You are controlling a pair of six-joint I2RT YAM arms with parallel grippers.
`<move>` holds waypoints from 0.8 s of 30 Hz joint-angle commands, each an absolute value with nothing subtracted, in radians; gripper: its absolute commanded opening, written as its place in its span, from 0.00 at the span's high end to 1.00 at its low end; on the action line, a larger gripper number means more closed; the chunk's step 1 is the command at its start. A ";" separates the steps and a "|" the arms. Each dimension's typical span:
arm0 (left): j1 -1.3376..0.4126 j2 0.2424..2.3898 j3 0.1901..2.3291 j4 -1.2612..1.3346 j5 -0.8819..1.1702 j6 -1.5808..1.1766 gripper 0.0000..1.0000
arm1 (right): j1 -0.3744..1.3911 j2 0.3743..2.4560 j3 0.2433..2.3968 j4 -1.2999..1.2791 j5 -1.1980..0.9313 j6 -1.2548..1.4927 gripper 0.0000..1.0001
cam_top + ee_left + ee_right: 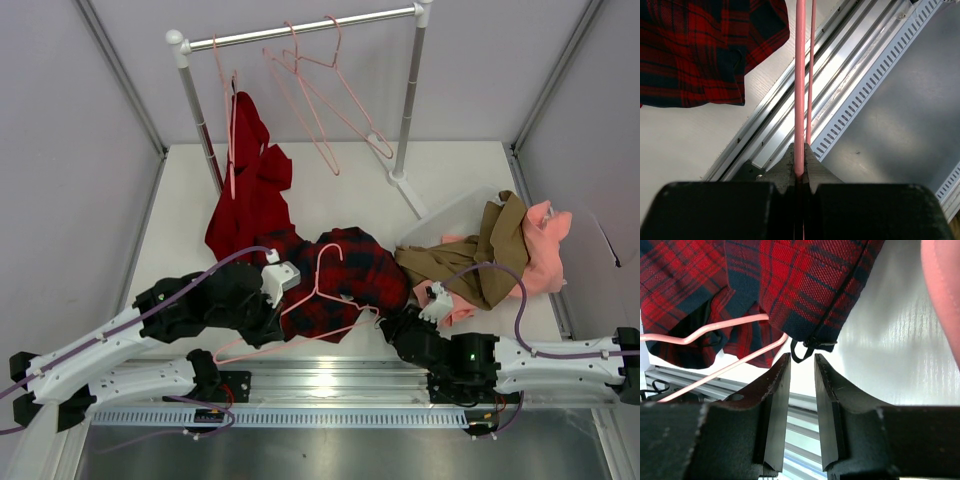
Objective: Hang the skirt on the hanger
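Note:
The red and navy plaid skirt (pixel 345 272) lies bunched on the table between the arms. A pale-pink hanger (pixel 322 290) lies across it, hook pointing away. My left gripper (pixel 272 322) is shut on the hanger's thin rod (pixel 800 75), seen between its jaws (pixel 800 162); the skirt (pixel 695 50) is up and to the left. My right gripper (pixel 402 322) is open with a narrow gap at the skirt's right edge. In the right wrist view it (pixel 801 362) sits just below a black loop (pixel 799 353) hanging from the skirt (pixel 805 285), holding nothing; the hanger (pixel 730 325) passes under the fabric.
A clothes rack (pixel 300 28) stands at the back with several pink hangers (pixel 325 100) and a plain red garment (pixel 250 185) by its left post. Tan and pink clothes (pixel 500 250) are piled at the right. A metal rail (pixel 330 385) runs along the near edge.

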State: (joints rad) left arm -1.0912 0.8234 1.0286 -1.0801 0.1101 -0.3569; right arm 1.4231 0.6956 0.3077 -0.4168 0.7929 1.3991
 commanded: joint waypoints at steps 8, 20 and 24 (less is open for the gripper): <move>-1.097 0.808 1.058 -1.074 0.109 -0.334 1.00 | 1.447 0.721 0.288 -0.403 0.857 1.465 0.68; -1.097 0.813 1.066 -1.074 0.109 -0.336 1.00 | 1.443 0.703 0.270 -0.350 0.923 1.437 0.68; -1.097 0.813 1.069 -1.074 0.112 -0.334 1.00 | 1.445 0.706 0.258 -0.337 0.928 1.445 0.70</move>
